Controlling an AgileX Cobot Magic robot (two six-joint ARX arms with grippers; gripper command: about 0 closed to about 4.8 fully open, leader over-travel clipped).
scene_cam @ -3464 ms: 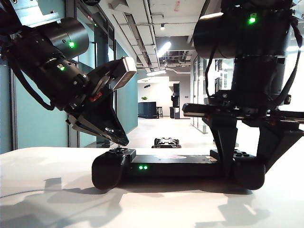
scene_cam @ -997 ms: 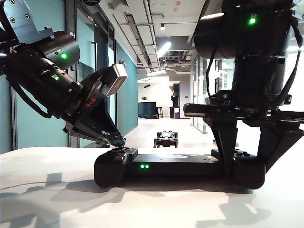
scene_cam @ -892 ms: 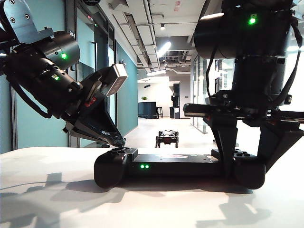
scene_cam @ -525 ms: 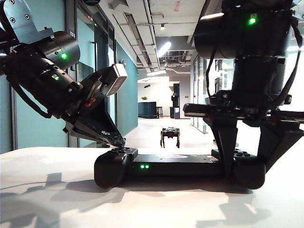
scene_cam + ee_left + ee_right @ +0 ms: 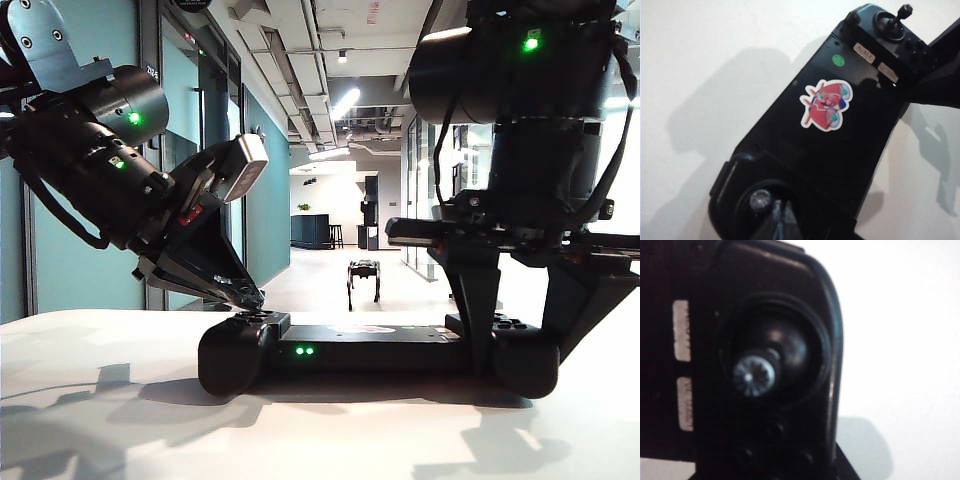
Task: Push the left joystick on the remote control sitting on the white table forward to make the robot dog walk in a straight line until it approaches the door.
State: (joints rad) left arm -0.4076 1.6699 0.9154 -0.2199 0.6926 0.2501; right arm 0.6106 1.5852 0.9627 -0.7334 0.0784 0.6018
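Two grippers are set at the remote control (image 5: pixel 375 350) on the bench (image 5: pixel 120 420).
Left gripper (image 5: pixel 782 220) jaws are closed beside the left joystick (image 5: pixel 761 200); right gripper (image 5: pixel 515 300) jaws straddle the controller's end, contact hidden; robot dog (image 5: pixel 364 272) is small, distant.

- You're looking close down on one end of the remote control (image 5: pixel 705 285) — black, rounded corner.
- A joystick (image 5: pixel 755 375) sits in its round well, metal-grey ribbed cap up.
- Two pale labels (image 5: pixel 682 330) beside it; the white table (image 5: pixel 900 340) lies beyond.
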